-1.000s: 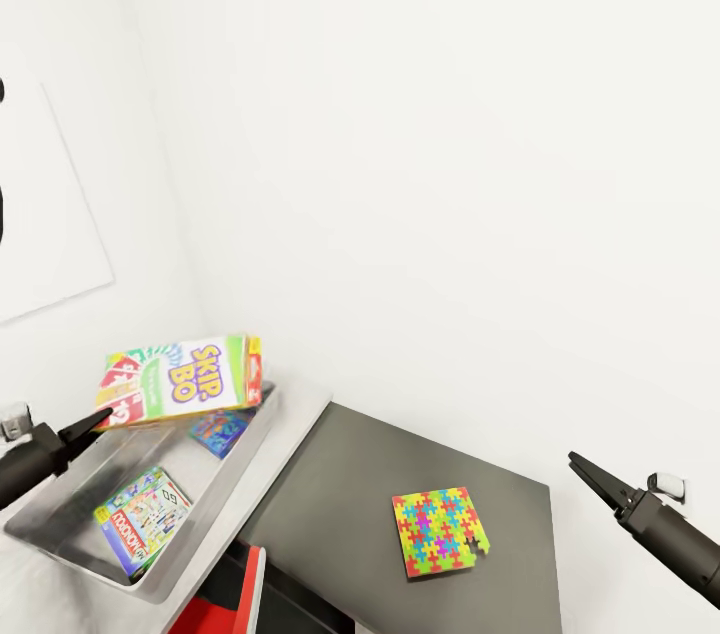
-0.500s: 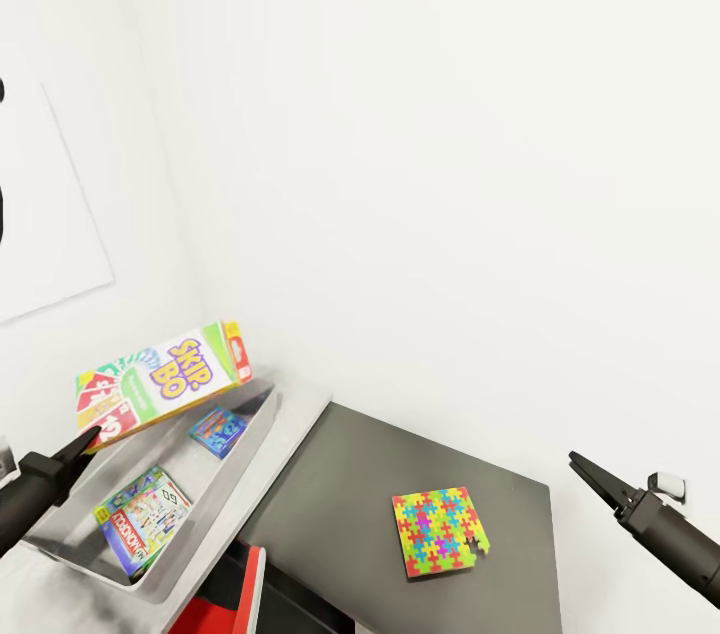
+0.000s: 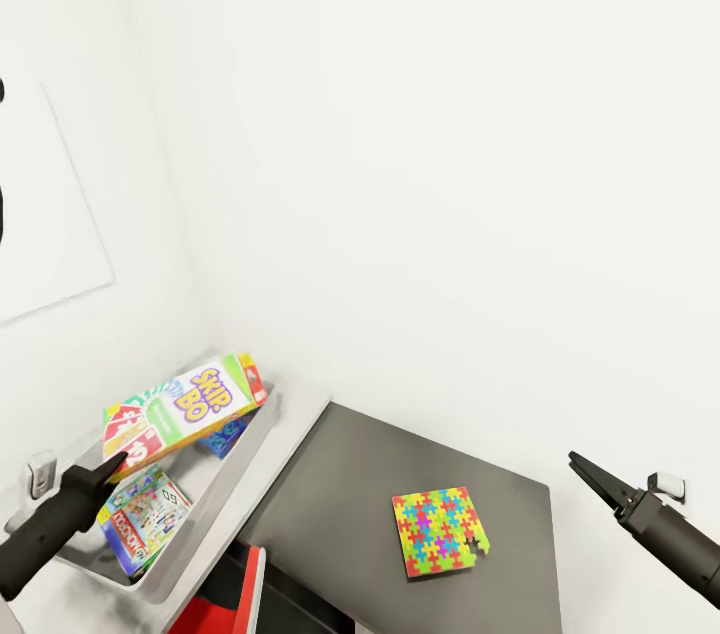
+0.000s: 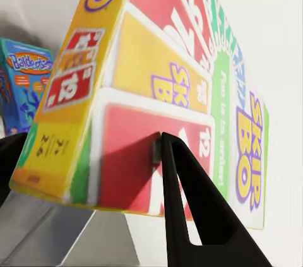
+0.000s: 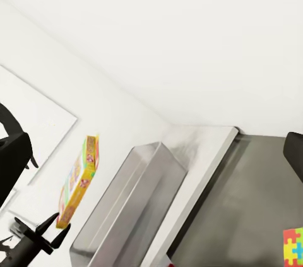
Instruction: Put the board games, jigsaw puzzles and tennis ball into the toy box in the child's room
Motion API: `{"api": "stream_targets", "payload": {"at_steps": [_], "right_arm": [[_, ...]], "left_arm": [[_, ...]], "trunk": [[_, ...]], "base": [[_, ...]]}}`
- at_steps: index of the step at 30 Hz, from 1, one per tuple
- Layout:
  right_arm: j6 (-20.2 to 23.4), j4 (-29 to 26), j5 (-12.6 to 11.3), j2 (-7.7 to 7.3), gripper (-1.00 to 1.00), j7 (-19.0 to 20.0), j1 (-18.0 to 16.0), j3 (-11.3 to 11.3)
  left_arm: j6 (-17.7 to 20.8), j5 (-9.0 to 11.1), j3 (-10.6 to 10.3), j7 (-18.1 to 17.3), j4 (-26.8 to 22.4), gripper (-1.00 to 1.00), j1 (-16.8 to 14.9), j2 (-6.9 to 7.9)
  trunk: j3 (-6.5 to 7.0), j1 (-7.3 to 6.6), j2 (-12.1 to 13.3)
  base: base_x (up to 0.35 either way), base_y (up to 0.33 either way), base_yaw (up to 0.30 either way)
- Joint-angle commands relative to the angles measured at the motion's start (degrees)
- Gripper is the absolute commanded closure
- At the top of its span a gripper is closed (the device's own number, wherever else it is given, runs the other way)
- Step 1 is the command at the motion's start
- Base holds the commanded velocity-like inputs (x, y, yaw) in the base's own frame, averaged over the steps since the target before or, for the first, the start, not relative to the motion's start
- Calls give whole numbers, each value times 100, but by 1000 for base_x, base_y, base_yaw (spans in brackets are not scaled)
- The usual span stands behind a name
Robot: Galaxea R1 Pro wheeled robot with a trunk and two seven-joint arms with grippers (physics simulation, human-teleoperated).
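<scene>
Left claw pinches one corner of the Skip-Bo box; in the left wrist view we see a finger pressed flat on the red card art, with the other finger under the box. At the lower left of the head view we hold this box tilted over the metal toy box, no end inside yet, so we judge it mid-drop and not yet released.

Counting what lies in the toy box, we find one Monopoly box flat on the floor of it and one blue box partly under the Skip-Bo box; that makes three game-like boxes in or over it, though we cannot tell whether the blue one is a game or a puzzle.

One colourful jigsaw puzzle lies on the dark surface at lower centre, well apart from the toy box, waiting its turn.

Our right claw hangs empty at lower right, its fingers apart.
</scene>
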Motion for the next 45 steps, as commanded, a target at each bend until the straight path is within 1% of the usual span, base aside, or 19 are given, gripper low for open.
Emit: {"api": "stream_targets", "payload": {"at_steps": [1,3,8,10,14,16,19,21,23,24,25,27,28,29,31,32,34,38,45], "right_arm": [[31,1,-12,2,-100,8,-5,-4],[31,1,-5,4,-100,8,-4,-4],[31,1,9,6,-100,8,-5,-3],[31,-4,11,6,-100,8,-4,-3],[31,-7,15,6,-100,8,-5,-2],[31,-14,17,6,-100,8,-4,-1],[31,-22,18,6,-100,8,-6,1],[31,-27,18,6,-100,8,-7,3],[33,-31,18,5,-100,8,-5,1],[36,-34,16,2,-100,8,-4,0],[37,-37,11,0,-100,8,-4,-2],[40,-38,2,-1,-100,8,-6,-3],[40,-40,-2,-2,-100,8,-7,-3],[43,-40,-4,-2,-100,8,-7,-3],[45,-40,-5,-2,-100,6,-6,-3],[47,-39,-6,-2,-100,5,-6,-4],[48,-37,-9,-2,-100,1,-7,-4],[49,-35,-15,-2,-100,1,-8,-4],[57,-29,-22,-10,-100,-1,-4,-4]], "left_arm": [[47,44,58,62,-5,100,-11,-24],[51,46,181,231,-6,100,-11,-47],[63,66,323,595,-7,100,-11,-66],[68,98,427,763,-7,100,-12,-72],[75,195,545,884,-7,100,-18,-75],[72,213,575,916,-7,100,-25,-76],[70,266,597,1070,-7,100,-46,-76],[66,452,603,1305,-7,100,-63,-90],[59,739,603,1642,-6,100,-79,-112],[56,961,602,1916,-6,100,-97,-121],[51,1228,597,2233,-3,100,-119,-126],[46,1836,571,2826,-5,100,-143,-131],[45,2107,556,3087,-6,100,-149,-133],[41,2333,543,3331,-6,100,-155,-135],[38,2498,534,3560,-7,100,-163,-134],[36,2606,529,3738,-7,100,-168,-132],[35,2720,520,3933,-7,100,-178,-136],[34,2783,459,4052,-7,100,-183,-142],[30,2798,417,4083,-4,100,-184,-153]], "trunk": [[-13,4,-14],[-13,4,-14],[-13,4,-14],[-13,4,-14],[-13,4,-14],[-13,4,-14],[-13,4,-14],[-13,4,-14],[-13,4,-14],[-13,4,-14],[-13,4,-14],[-13,4,-14],[-13,4,-14],[-13,4,-14],[-13,4,-14],[-13,4,-14],[-14,4,-14],[-28,4,-14],[-86,4,-14]], "base": [[0,0,0],[0,0,0],[0,0,0],[0,0,0],[0,0,0],[0,0,0],[0,0,0],[0,0,0],[0,0,0],[0,0,0],[0,0,0],[0,0,0],[0,0,0],[0,0,0],[0,0,0],[0,0,0],[0,0,0],[0,0,0],[0,0,0]]}}
